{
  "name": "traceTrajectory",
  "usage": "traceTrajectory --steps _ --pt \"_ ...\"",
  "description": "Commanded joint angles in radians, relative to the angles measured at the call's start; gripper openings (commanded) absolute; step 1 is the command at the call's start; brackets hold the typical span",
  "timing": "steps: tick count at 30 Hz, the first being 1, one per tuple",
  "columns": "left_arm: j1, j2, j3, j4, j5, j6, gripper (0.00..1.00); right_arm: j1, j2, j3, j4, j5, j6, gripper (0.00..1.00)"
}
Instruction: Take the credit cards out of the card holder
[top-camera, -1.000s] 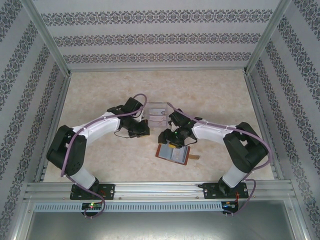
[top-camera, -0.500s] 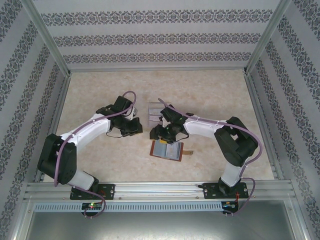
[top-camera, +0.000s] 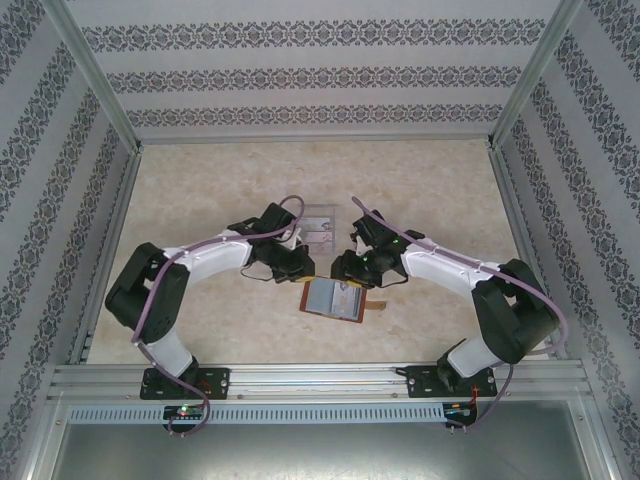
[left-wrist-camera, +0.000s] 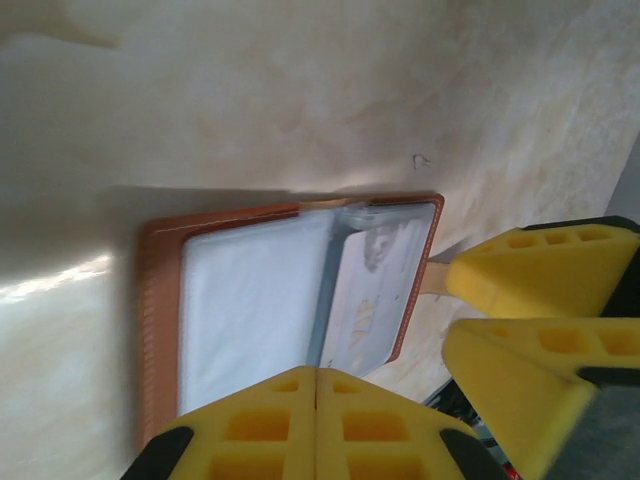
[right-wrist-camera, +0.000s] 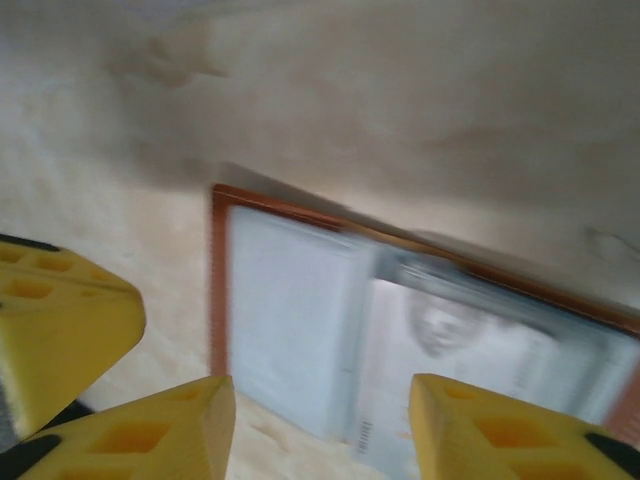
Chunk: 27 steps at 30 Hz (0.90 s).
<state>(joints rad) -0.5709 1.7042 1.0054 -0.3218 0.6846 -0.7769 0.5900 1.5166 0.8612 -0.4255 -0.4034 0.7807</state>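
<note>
The card holder (top-camera: 334, 298) lies open on the table, reddish-brown with grey-blue pockets, its strap tab (top-camera: 378, 307) pointing right. In the right wrist view a pale credit card (right-wrist-camera: 450, 340) with faint print sits in one pocket of the card holder (right-wrist-camera: 290, 300). My left gripper (top-camera: 303, 270) is shut and empty, its tips (left-wrist-camera: 317, 378) just over the wallet's far-left edge (left-wrist-camera: 250, 300). My right gripper (top-camera: 348, 275) hovers open over the wallet's far edge, its fingers (right-wrist-camera: 180, 425) spread either side of the pockets, holding nothing.
A clear plastic tray (top-camera: 318, 226) stands just behind both grippers, with pale rectangles inside it. The right gripper's yellow fingers (left-wrist-camera: 540, 275) sit close beside the left one. Patterned walls and metal rails (top-camera: 300, 375) bound the table.
The left gripper has swung right and nearer, up to the wallet's far-left corner. The right gripper's jaws have narrowed and it shifted slightly right. The wallet slid a little left earlier.
</note>
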Motion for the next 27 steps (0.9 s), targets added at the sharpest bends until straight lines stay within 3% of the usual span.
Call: traceTrajectory --steps 1,12,27 --pt "-0.035 0.047 0.03 0.114 0.052 -0.062 0.06 -0.012 -0.025 -0.04 -0.053 0.048 -0.021 0.44" --pt "-0.083 0.163 0.034 0.219 0.099 -0.118 0.09 -0.015 0.007 -0.089 0.017 0.024 -0.011 0.36" --pt "-0.099 0.234 0.039 0.247 0.116 -0.13 0.13 -0.016 0.041 -0.103 0.048 0.008 -0.012 0.36"
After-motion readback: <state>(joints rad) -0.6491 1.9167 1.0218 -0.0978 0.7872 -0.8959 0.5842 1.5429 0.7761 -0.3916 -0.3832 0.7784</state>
